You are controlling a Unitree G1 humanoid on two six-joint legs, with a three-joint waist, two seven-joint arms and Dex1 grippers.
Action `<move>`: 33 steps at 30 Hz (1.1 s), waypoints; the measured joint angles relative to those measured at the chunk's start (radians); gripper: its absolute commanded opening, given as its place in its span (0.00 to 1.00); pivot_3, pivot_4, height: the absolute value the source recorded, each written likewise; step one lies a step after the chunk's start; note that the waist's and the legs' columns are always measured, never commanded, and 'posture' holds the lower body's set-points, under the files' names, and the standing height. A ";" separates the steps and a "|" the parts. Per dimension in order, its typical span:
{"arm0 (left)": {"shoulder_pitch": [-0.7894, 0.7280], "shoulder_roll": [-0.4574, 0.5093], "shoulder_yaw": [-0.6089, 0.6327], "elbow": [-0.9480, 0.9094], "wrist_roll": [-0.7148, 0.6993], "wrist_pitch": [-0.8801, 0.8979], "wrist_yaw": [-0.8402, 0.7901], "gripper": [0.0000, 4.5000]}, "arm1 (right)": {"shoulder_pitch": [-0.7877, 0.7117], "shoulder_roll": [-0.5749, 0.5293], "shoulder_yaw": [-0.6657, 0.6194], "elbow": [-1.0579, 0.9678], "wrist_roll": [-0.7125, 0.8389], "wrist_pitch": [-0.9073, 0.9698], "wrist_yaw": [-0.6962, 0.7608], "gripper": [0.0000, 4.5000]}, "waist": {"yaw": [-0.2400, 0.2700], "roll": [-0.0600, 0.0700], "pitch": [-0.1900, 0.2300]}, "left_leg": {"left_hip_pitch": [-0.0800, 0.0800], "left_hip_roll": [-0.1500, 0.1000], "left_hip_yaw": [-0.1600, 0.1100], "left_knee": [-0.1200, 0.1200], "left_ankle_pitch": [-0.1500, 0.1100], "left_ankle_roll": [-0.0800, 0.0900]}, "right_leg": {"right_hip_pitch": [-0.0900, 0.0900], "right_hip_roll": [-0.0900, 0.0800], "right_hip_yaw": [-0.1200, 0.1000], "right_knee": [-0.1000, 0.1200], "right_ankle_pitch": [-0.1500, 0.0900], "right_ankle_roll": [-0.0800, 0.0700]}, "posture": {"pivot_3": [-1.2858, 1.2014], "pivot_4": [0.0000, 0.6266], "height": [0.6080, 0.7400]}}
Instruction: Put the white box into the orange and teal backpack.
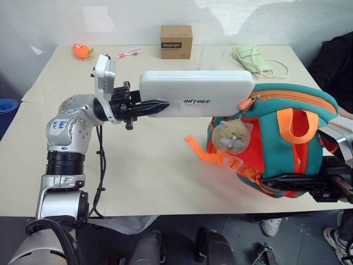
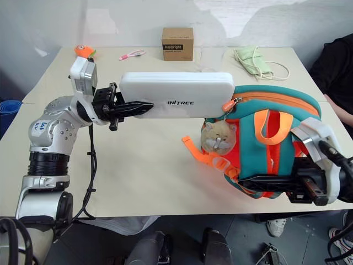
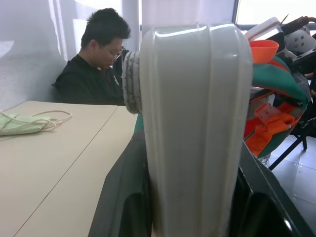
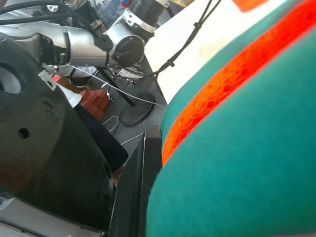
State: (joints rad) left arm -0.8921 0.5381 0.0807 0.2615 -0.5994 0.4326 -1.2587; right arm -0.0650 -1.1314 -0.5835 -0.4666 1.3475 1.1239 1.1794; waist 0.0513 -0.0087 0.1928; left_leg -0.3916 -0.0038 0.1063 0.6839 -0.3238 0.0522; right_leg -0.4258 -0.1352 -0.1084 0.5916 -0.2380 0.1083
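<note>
My left gripper [image 1: 148, 107] is clamped on the left end of the white box [image 1: 196, 93], 1 black finger on each broad face, holding it level above the table [image 1: 154, 165]. The box's right end sits at the zipper mouth of the orange and teal backpack [image 2: 287, 110], just above the plush hamster charm [image 2: 217, 136]; I cannot tell whether that corner is already inside the opening or only resting against its rim.

My right gripper [image 2: 265, 183] is closed on the backpack's lower near edge, propping the bag up at the table's right side with its mouth turned toward the box.

To do this step well, I judge the box should travel to the right along its own length, kept level, so the rounded leading corner slips under the teal rim instead of catching it. The dangling zipper pull [image 1: 243, 103] and the charm hang right at the entry and could snag. My right grip should stay firm so the bag does not slide away under the push.

Far across the table lie a brown cardboard box [image 1: 176, 41] and a green mask [image 1: 252, 59], both well clear.
</note>
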 measured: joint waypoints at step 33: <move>-0.161 -0.394 -0.331 0.224 0.375 -0.335 0.001 0.49 | -0.192 0.041 0.188 0.048 -0.067 -0.074 -0.059 0.00 | 0.000 0.000 0.000 | -0.004 0.000 0.001 0.003 0.000 0.002 | -0.002 0.000 -0.001 -0.001 0.001 0.001 | 0.52 0.24 1.00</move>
State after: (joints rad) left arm -1.0533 0.1441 -0.2499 0.4859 -0.2245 0.0975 -1.2582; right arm -0.2574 -1.0905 -0.3956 -0.4187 1.2810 1.0500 1.1204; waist 0.0515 -0.0090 0.1930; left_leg -0.3957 -0.0040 0.1068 0.6865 -0.3239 0.0547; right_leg -0.4276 -0.1349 -0.1092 0.5903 -0.2369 0.1095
